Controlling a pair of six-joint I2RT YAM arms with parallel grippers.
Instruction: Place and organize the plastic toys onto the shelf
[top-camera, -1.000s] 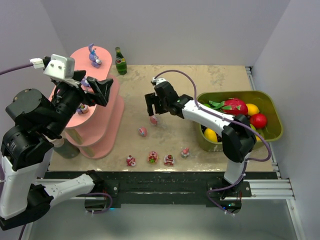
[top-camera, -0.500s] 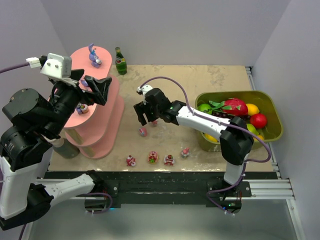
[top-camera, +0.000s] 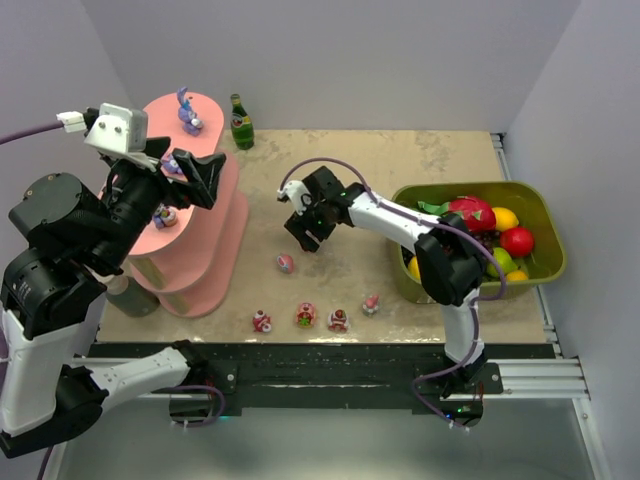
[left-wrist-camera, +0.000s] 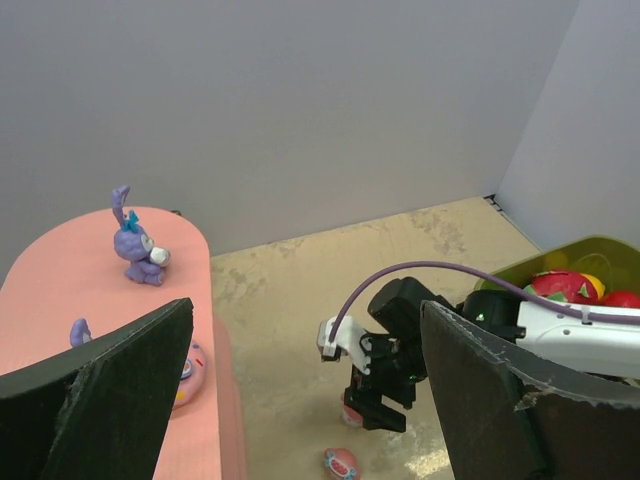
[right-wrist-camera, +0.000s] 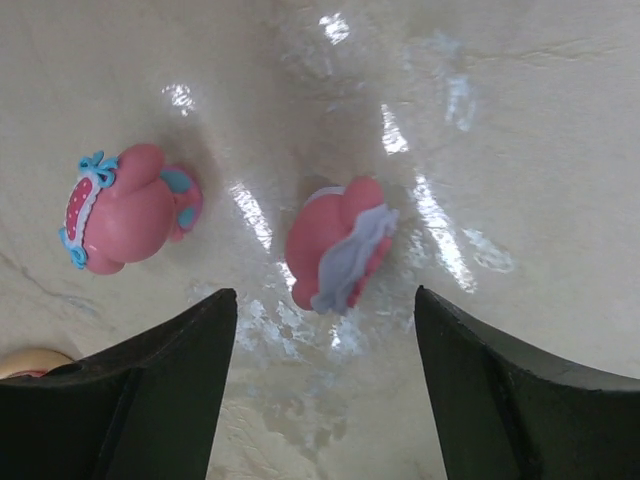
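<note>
- Lying on the glossy, mottled beige table (right-wrist-camera: 520, 120), a rounded pink toy with a white ruffled frill (right-wrist-camera: 338, 258) sits between the dark fingers of the right gripper (right-wrist-camera: 322, 300). The fingers stand apart on either side of it and do not touch it.
- A second smooth pink toy with a blue bow (right-wrist-camera: 125, 208) and a red dotted patch lies just beside the first, outside the fingers.
- In the top view, four small figurines (top-camera: 305, 316) stand in a loose row near the table's front edge, well apart from the right gripper.
- The shelf (top-camera: 215, 235) is a matte salmon-pink stand of stacked long-oval tiers on the left side of the table.
- On its top tier a purple bunny (left-wrist-camera: 135, 245) with long ears stands upright. On the tier below there is a small purple and pink figurine (top-camera: 165, 215), partly hidden in the left wrist view.
- The left gripper (top-camera: 205, 180) hangs beside the upper tiers with its flat black fingers spread wide and nothing between them.
- An olive-green tub (top-camera: 548, 262), rectangular with rounded corners, sits at the right and is filled with fake fruit: a spiky pink dragon fruit (top-camera: 470, 212), a yellow lemon (top-camera: 505, 218) and a red apple (top-camera: 517, 241).
- A small green bottle (top-camera: 240, 122) stands upright behind the shelf.
</note>
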